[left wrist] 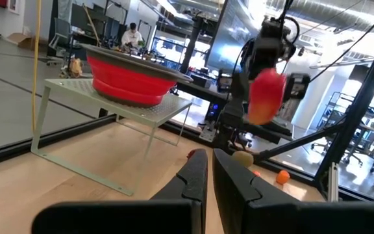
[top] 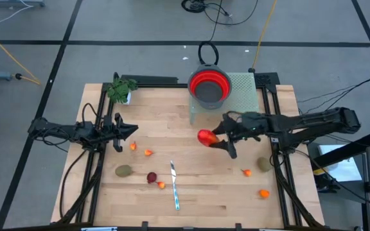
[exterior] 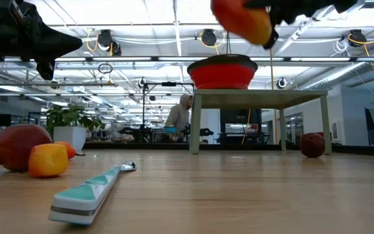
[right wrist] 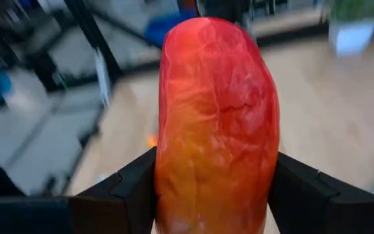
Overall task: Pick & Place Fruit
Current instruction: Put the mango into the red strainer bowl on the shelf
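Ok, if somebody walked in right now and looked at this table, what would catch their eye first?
Probably the big orange-red fruit held up off the table in the right hand, near the middle. Next, the red bowl on its pale green stand at the far edge. The left hand waits shut at the left side, with small fruit pieces and a knife scattered on the wood.
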### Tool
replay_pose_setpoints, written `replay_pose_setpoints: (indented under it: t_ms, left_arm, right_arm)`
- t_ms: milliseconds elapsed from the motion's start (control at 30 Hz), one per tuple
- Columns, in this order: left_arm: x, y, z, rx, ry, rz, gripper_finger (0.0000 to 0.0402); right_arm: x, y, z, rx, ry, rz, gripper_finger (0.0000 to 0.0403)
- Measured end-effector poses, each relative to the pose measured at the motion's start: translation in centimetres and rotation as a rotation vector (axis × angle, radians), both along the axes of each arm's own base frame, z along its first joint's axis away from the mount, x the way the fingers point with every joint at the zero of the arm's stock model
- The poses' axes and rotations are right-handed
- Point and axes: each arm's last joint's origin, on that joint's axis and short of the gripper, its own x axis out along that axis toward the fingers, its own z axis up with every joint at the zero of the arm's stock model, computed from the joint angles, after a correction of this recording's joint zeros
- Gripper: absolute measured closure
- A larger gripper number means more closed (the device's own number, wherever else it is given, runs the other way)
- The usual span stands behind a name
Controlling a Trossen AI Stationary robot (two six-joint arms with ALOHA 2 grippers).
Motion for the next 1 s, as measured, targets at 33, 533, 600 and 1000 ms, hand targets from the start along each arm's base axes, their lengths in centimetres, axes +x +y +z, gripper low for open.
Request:
replay_pose_setpoints:
  t_ms: [33, 533, 600, 1000]
  left_arm:
    - [0.0, 0.0, 0.0, 0.000, 0.001, 0.000, 0.0378]
    - [0.0, 0.0, 0.0, 0.000, 0.000, 0.000, 0.0378]
    - [0.0, 0.0, 0.0, -0.001, 0.001, 0.000, 0.0378]
    - [0.0, 0.0, 0.0, -0.001, 0.000, -0.001, 0.0378]
  right_arm:
    - [0.0, 0.0, 0.5, 0.008, -0.043, -0.003, 0.0178]
    - [0.1, 0.0, 3.0, 0.084, -0.280, -0.016, 0.0181]
    - [0.1, 0.0, 3.0, 0.084, -0.280, -0.014, 0.0179]
    - [0.0, 0.5, 3.2, 0.443, -0.200, 0.100, 0.0175]
